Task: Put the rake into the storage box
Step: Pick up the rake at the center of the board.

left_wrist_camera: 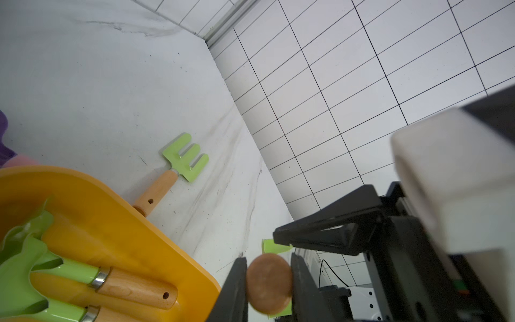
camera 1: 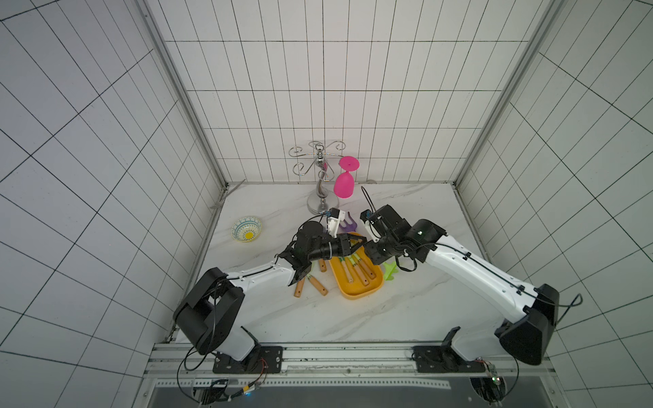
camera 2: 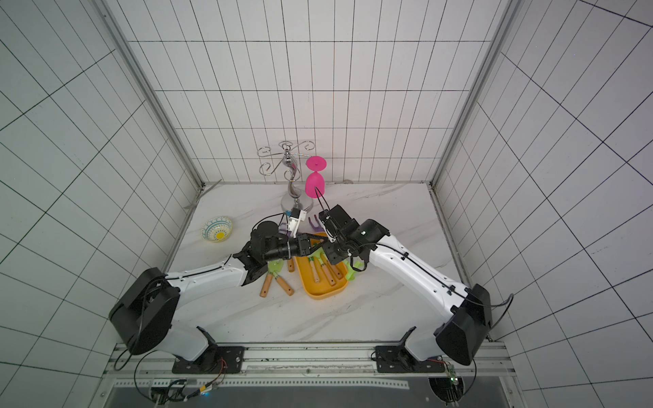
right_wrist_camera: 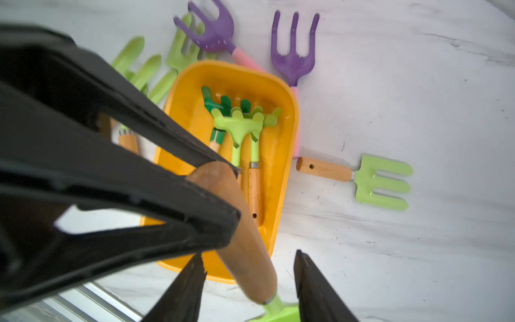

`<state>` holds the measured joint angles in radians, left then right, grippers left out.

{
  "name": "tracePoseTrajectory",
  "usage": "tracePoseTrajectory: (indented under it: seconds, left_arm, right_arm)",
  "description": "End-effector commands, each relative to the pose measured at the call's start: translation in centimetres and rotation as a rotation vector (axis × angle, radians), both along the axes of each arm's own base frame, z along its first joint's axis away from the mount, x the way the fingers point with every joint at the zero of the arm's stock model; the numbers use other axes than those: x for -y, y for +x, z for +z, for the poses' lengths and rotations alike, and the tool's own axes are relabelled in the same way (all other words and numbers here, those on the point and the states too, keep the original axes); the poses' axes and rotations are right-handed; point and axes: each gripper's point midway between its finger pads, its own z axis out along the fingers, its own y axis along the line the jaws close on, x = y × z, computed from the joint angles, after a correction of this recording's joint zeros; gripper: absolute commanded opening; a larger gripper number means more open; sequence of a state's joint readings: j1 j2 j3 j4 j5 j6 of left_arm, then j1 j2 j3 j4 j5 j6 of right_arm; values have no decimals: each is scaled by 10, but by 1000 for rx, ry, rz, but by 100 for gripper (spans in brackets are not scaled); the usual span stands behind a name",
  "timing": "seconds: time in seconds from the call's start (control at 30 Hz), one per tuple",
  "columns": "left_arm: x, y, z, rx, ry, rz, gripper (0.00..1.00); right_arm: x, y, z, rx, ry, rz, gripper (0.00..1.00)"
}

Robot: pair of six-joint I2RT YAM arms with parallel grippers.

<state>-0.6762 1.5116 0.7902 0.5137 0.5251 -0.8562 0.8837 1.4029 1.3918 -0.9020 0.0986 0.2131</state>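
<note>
Closest to lens on the left wrist cam: left gripper [left_wrist_camera: 267, 256] clenched on the butt of the rake [left_wrist_camera: 269, 287], wooden end seen dead-on between the fingers. Sweeping left to right in a top view: patterned bowl [camera 1: 246, 229] well off to the left; loose wood-handled tools [camera 1: 318, 286] on the table [camera 1: 353, 325] just left of the storage box [camera 1: 354, 291]; both claws meeting above the box's far end; green fork [right_wrist_camera: 381, 181] flat on the table just beside the box's right wall. Right gripper [right_wrist_camera: 248, 253] is released: its fingers straddle the handle near the ferrule with daylight on both sides, so I read the left arm as sole carrier. Rake is airborne over the box, not in it. Stowed rakes [right_wrist_camera: 239, 125] lie lengthwise, heads at the far end. Key geometry as I judge it: rake's long axis follows the left claw's pointing line, head toward the right arm, roughly crosswise to the box's long axis. I'd want the handle swung parallel to the stowed ones before lowering, else the head hangs up on the rim. Left arm is the one to do it.
</note>
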Motion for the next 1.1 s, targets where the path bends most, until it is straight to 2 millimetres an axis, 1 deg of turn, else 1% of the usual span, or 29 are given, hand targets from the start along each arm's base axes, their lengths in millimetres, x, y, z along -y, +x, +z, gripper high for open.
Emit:
tracePoseTrajectory:
  seconds: [0.0,0.03,0.1,0.17,0.23,0.3,0.33,0.4,0.47,0.53,0.6,0.67,0.7,0.83,0.93,1.07]
  left_arm:
    - [-6,14,27,120,-73,92,0]
    - [-6,15,30,142,-85,97,0]
    - [-4,17,35,181,-112,97,0]
    - [-2,21,36,201,-127,106,0]
    - [0,23,36,237,-140,130,0]
    - [3,20,37,293,-142,143,0]
    - [5,17,37,318,-137,139,0]
    - [7,8,37,384,-123,161,0]
    - [9,0,36,433,-98,169,0]
    - [12,-6,33,465,-71,178,0]
    - [12,-8,33,489,-57,201,0]
    - [13,-11,34,524,-40,221,0]
    - [14,-13,35,541,-28,227,0]
    - [14,-11,36,568,-6,263,0]
    - [14,-9,37,584,-3,274,0]
    - [15,-10,48,608,-23,275,0]
  right_arm:
    - [9,8,58,60,223,-221,60]
    - [17,10,64,61,265,-297,59]
    - [46,15,75,47,403,-513,62]
    - [64,18,84,8,608,-657,63]
    - [76,23,90,-55,843,-772,65]
    - [79,28,86,-151,1039,-848,65]
    - [79,30,82,-203,1096,-875,66]
    - [72,31,71,-329,1190,-914,67]
    - [63,29,67,-422,1266,-922,68]
    - [59,26,65,-472,1299,-939,68]
    - [61,22,62,-494,1309,-972,69]
    - [59,18,54,-553,1338,-1008,69]
    - [58,14,47,-584,1341,-1031,68]
    - [58,2,33,-618,1353,-1081,68]
    - [53,-4,21,-658,1311,-1089,69]
    - [47,-3,7,-689,1292,-1114,70]
